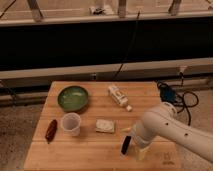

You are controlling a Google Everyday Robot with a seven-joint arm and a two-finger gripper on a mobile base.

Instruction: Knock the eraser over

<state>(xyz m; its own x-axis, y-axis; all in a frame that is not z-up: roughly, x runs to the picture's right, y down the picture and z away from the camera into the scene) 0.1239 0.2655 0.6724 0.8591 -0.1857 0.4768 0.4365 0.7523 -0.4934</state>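
The eraser (126, 145) is a small black block standing upright near the front of the wooden table (90, 155), right of centre. My gripper (141, 151) hangs from the white arm (165, 131) that comes in from the right. It is well above the table, just to the right of the eraser in my view. I cannot tell whether it touches the eraser.
A green bowl (73, 97) sits at the back left, with a translucent cup (71, 124) in front of it. A dark red elongated object (51, 130) lies at the left edge. A flat white packet (105, 125) lies mid-table and a white tube (118, 96) behind it. Cables (172, 96) hang off the table's right.
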